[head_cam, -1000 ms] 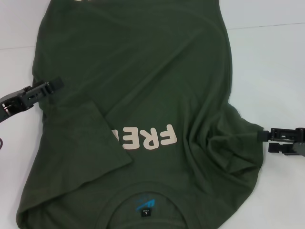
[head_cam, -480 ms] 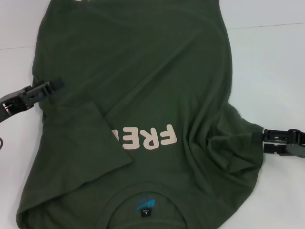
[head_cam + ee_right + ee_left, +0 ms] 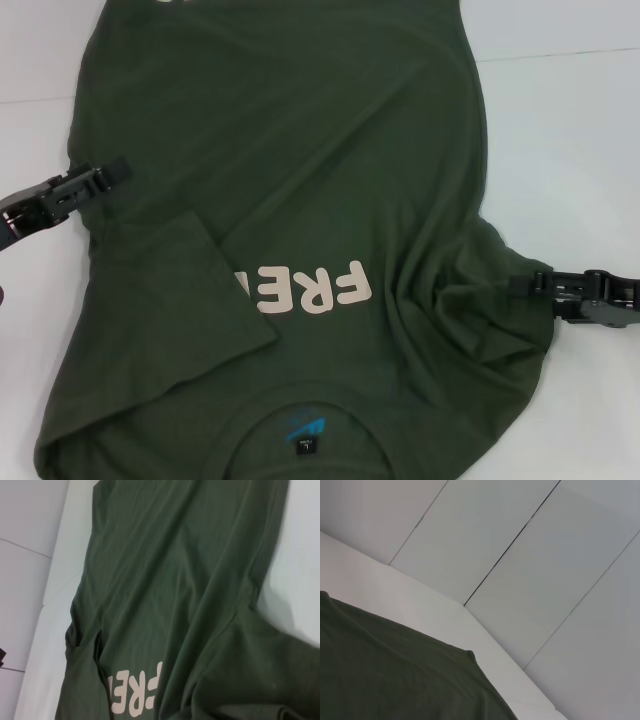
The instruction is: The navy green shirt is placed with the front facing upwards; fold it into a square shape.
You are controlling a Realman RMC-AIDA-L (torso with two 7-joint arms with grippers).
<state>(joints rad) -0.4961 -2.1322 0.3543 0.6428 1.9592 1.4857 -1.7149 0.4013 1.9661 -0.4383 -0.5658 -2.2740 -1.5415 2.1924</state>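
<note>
Since the earlier head frames the right tool [image 3: 543,284] has slid inward along the right sleeve edge, while the left tool [image 3: 112,171] has shifted only slightly.

Head view: the navy green shirt [image 3: 300,150] lies front up on the white worktop [image 3: 570,140], collar nearest the robot, the left sleeve already folded inward over part of the "FREE!" lettering [image 3: 310,288]. The left tool sits at the shirt's left side edge; whether it is clenched on cloth cannot be told. The right tool touches the bunched right sleeve; it is open.

Left wrist view: a shirt edge [image 3: 395,675] on the pale worktop, with plain white wall panels [image 3: 530,555] behind.

Right wrist view: the shirt body [image 3: 170,580], creased toward the right sleeve, lettering partly visible.

Risk, as judged: the wrinkled right sleeve may fold unevenly, or the cloth may slip from a shallow hold and drag the body askew.
</note>
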